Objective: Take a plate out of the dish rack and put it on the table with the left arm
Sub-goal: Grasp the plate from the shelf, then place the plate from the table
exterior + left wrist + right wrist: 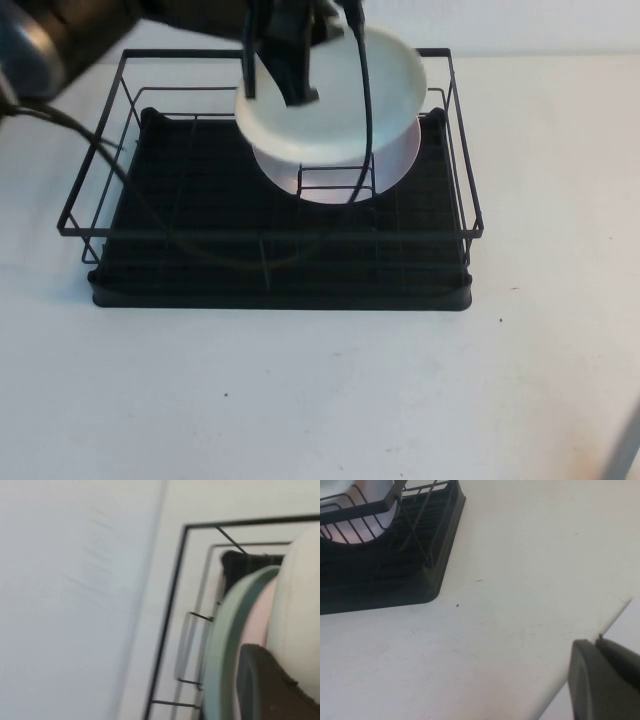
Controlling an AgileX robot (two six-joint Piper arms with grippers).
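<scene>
Plate (340, 110) in left tool (283, 70); right tool (605, 680) cropped.

The right tool (605, 680) hangs above the table (520, 580), well apart from the dish rack (385, 575) corner

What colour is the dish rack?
Black dish rack, best in the high view.

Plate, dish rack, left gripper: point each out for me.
plate (375, 85), high view, on its pale inner face.
dish rack (280, 255), high view, on its black tray base.
left gripper (280, 85), high view, between its fingertips, at the plate.
</scene>
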